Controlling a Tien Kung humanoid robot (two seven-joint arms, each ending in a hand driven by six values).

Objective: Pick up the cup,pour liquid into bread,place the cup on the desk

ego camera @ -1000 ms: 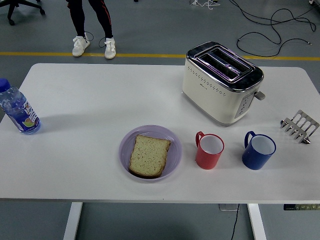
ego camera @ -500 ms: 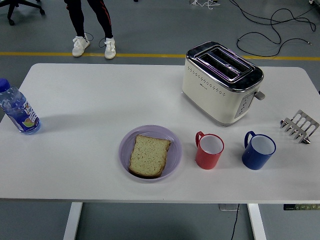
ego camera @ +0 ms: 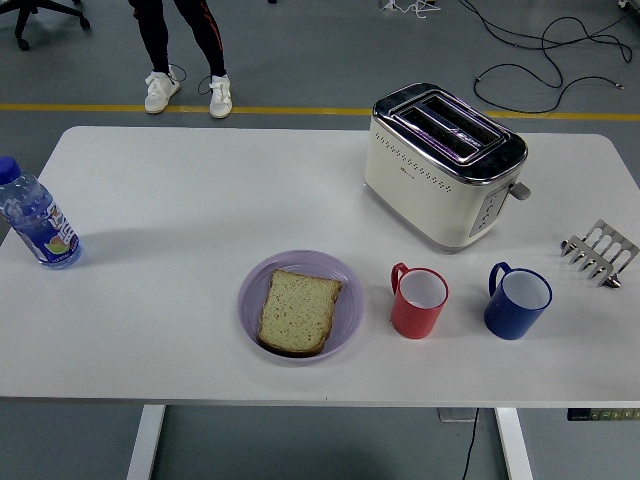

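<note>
A red cup [ego camera: 418, 302] stands upright on the white table [ego camera: 180, 200], handle to its left, just right of the plate. A blue cup [ego camera: 517, 300] stands upright further right, handle also to its left. A slice of bread [ego camera: 298, 311] lies flat on a pale purple plate [ego camera: 345, 290] near the table's front middle. Neither of my hands nor arms shows in the head view.
A cream and chrome toaster [ego camera: 443, 164] stands behind the cups. A metal toast rack [ego camera: 600, 252] sits at the right edge. A blue-capped water bottle [ego camera: 36, 218] stands at the left edge. A person's legs [ego camera: 186, 50] show beyond the table's far side.
The person's legs beyond the table shifted slightly. Nothing on the table has moved.
</note>
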